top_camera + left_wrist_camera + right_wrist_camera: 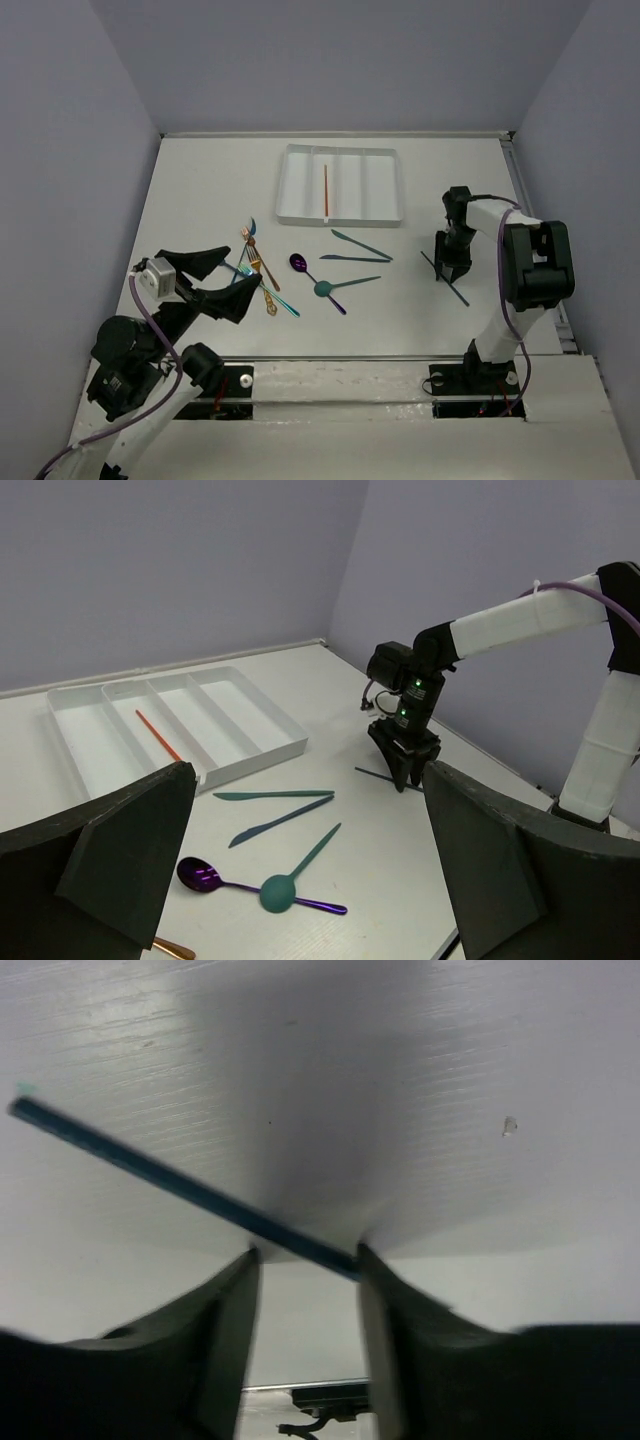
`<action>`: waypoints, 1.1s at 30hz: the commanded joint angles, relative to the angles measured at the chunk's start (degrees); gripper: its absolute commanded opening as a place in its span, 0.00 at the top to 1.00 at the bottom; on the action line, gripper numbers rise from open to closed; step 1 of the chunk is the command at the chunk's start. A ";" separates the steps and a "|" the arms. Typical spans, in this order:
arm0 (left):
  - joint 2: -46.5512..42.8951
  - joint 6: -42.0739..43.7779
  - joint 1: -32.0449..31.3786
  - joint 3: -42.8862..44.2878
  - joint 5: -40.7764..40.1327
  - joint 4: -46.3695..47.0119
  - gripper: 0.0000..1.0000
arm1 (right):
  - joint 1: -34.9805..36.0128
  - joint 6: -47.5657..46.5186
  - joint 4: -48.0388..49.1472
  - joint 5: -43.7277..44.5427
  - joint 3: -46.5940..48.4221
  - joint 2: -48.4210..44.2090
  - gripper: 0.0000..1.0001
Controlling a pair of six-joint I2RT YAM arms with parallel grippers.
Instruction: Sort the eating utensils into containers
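Top external: the right hand (447,272) points down over a dark stick (459,294) near the counter's (200,200) right edge, well apart from two teal knives (358,247). Right wrist: its fingers (225,1310) straddle the stick, slightly apart, not clamping it. The left hand (243,270), spread wide and empty, hides part of the forks (270,280). An orange stick (326,190) lies in the tray's (383,190) second compartment from the left.

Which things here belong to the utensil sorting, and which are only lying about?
Job: white tray, orange stick inside it, teal knives, purple spoon, teal spoon, mixed utensil pile, dark stick at the right claw.
Lying about: no stray item visible; only the table.
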 commanded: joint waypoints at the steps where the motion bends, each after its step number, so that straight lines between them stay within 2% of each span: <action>1: 1.27 0.91 -0.36 2.15 -0.46 1.65 0.01 | -0.21 -0.37 6.83 -4.62 -0.58 1.52 0.65; 4: 1.80 0.91 -0.36 2.23 -0.64 1.57 0.01 | -0.21 0.33 9.11 -8.40 -1.71 -0.23 0.72; 5: 1.97 0.91 -0.36 2.23 -0.64 1.57 0.01 | -0.21 0.59 9.47 -8.67 -1.98 -0.59 0.73; 7: 2.33 0.91 -0.36 2.23 -0.64 1.57 0.01 | -0.21 1.12 10.26 -8.15 -2.33 -1.29 0.82; 9: 2.50 1.00 -0.36 2.23 -0.55 1.57 0.01 | -0.21 1.12 11.40 -7.80 -3.30 -2.61 0.84; 15: 4.26 1.00 0.69 2.15 -0.20 1.65 0.01 | -0.21 1.04 13.61 -8.85 -4.27 -3.76 1.00; 18: 4.70 1.00 0.69 2.15 -0.02 1.57 0.01 | -0.21 0.86 13.61 -8.59 -4.27 -4.28 1.00; 25: 5.66 0.82 1.22 2.06 -0.63 1.65 0.01 | 1.98 2.08 13.95 -8.84 -4.36 -14.82 1.00; 29: 5.93 0.65 1.75 2.15 -2.74 1.48 0.01 | 8.74 5.07 18.60 -11.66 -1.73 -18.61 1.00; 33: 6.54 0.30 2.27 2.23 -4.59 1.22 0.01 | 16.12 8.85 24.84 -12.89 4.59 -15.10 1.00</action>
